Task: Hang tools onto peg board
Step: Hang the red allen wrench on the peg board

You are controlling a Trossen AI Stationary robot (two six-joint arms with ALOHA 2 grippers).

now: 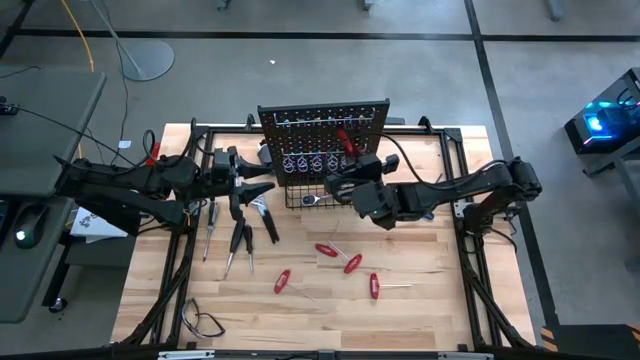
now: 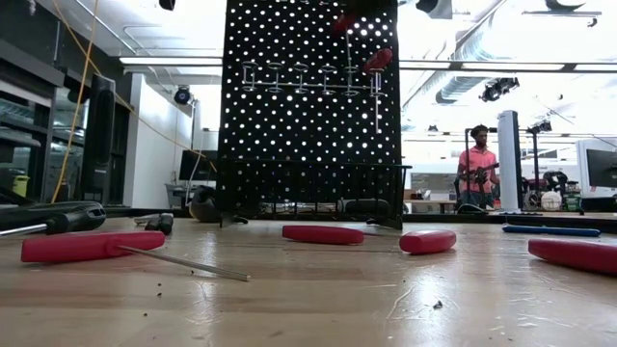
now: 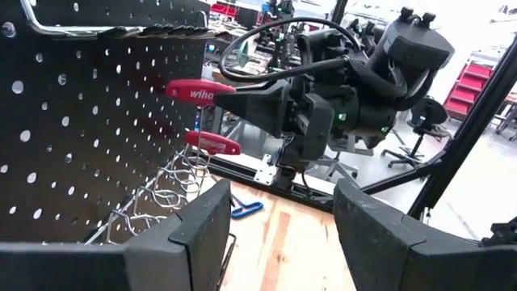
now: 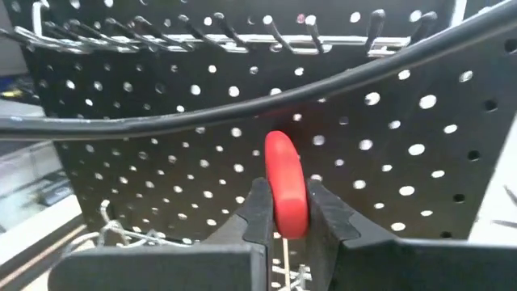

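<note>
Right now, peg board (image 1: 323, 135): upright at the back of the bench (image 1: 420, 300), wire basket (image 1: 310, 190) at its foot.
Red screwdriver (image 4: 286, 194): clamped between the right gripper's (image 4: 287, 217) fingers, handle close against the board's holes.
Second red screwdriver (image 3: 212, 143): already hanging on the board.
Left gripper (image 3: 279, 230): fingers apart, empty, just beside the board.
Loose tools: red screwdrivers (image 1: 352, 264) mid-bench, black pliers (image 1: 240, 238) nearer the left arm.

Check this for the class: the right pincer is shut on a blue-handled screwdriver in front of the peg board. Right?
Not quite. The handle is red, not blue: the right wrist view shows the right pincer shut on a red-handled screwdriver in front of the peg board.
</note>
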